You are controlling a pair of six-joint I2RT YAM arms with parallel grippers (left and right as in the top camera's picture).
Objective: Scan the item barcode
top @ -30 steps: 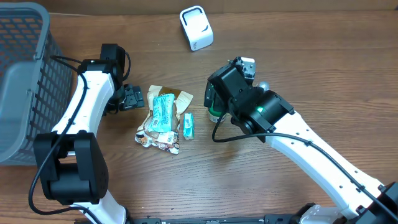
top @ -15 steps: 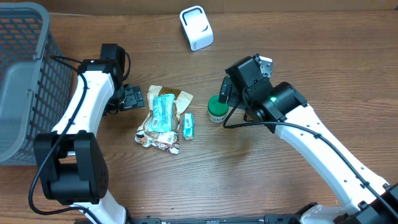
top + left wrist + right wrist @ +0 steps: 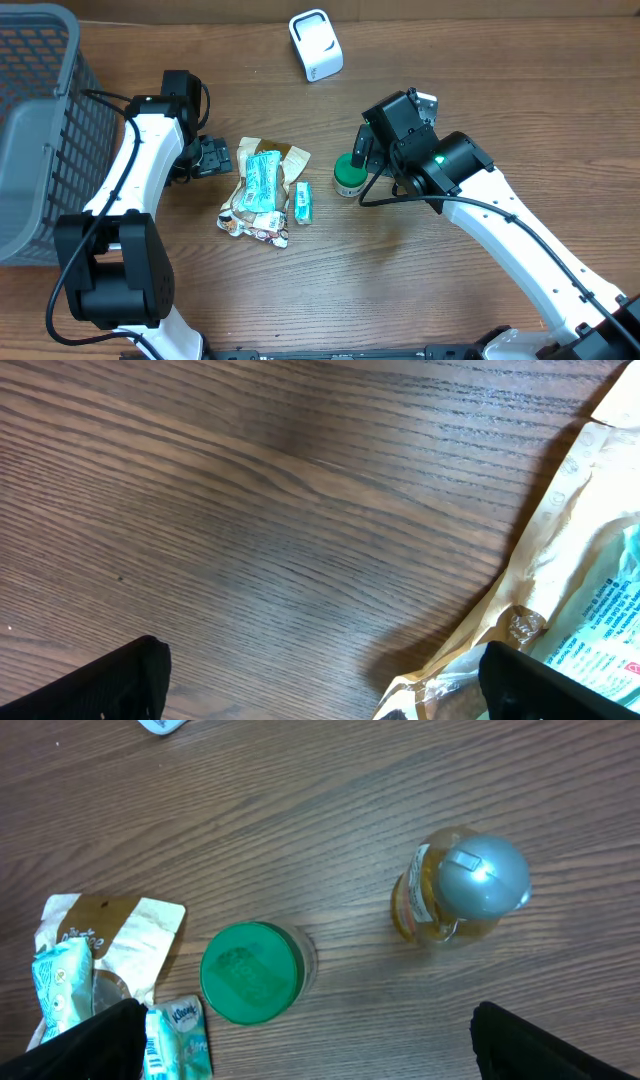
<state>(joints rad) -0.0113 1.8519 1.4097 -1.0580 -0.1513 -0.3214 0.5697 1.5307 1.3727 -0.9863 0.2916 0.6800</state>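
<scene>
Table (image 3: 480, 60), wood-grained; we list what stands on it.

1. White scanner (image 3: 316, 45), at the far edge, well apart from both arms.
2. Grey mesh basket (image 3: 40, 130), at the left edge.
3. Heap of snack packets (image 3: 255, 215), mid-table. We count a brown pouch (image 3: 110, 935) underneath and a teal packet (image 3: 264, 180) lying on top.
4. Small tissue pack (image 3: 303, 202), flat, just beside the heap on its right.
5. Green-lidded jar (image 3: 348, 175), upright on the table, near the tissue pack and apart from it. Nothing grips it.
6. Bottle with a silver cap (image 3: 470, 880), upright. In the right wrist view it stands to the right of the jar, and the two do not touch.

Left pincer (image 3: 212, 156): released, jaws spread wide and holding nothing. It sits low over bare wood just beside the heap's left edge, and in its wrist view we see the brown pouch at right.

Right pincer (image 3: 360, 152): released, jaws wide and holding nothing. It hangs above the jar, and we see no contact with it.
</scene>
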